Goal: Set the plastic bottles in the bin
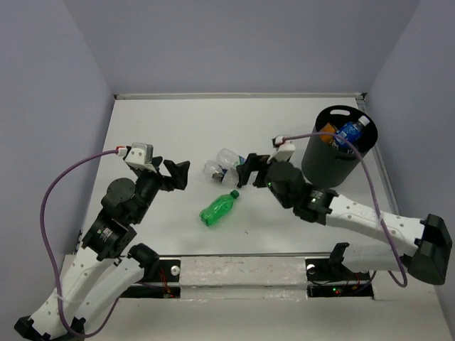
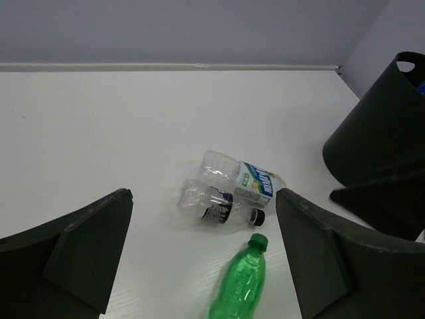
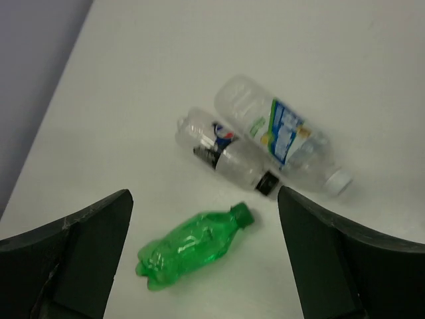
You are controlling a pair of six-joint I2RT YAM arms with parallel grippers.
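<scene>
Bottles lie in two places: three loose on the table (image 1: pixel 163 128) and two inside the bin (image 1: pixel 334 160). The green bottle (image 1: pixel 218 208) lies on its side near the middle of the table, its cap pointing towards the far right. Just beyond it are two clear bottles lying side by side and touching: the black-capped bottle (image 1: pixel 215 170) on the nearer side and the white-capped bottle (image 1: pixel 228 158), which has a blue and green label, behind it. The green bottle's cap is close to the black cap but apart from it. The right gripper (image 1: pixel 244 170) hangs just beside the cap ends of the clear pair, its jaws spread wide and holding nothing; in the right wrist view all three bottles show in the gap between the fingers (image 3: pixel 73 252), the green one lowest. The left gripper (image 1: pixel 183 175) hovers to the left of the three bottles, near them but apart, its jaws also wide and empty, and its wrist view frames the same three bottles. The bin stands upright at the far right of the table, behind the right arm, with a blue-labelled bottle (image 1: pixel 350 131) and an orange bottle (image 1: pixel 328 131) showing inside its mouth.
</scene>
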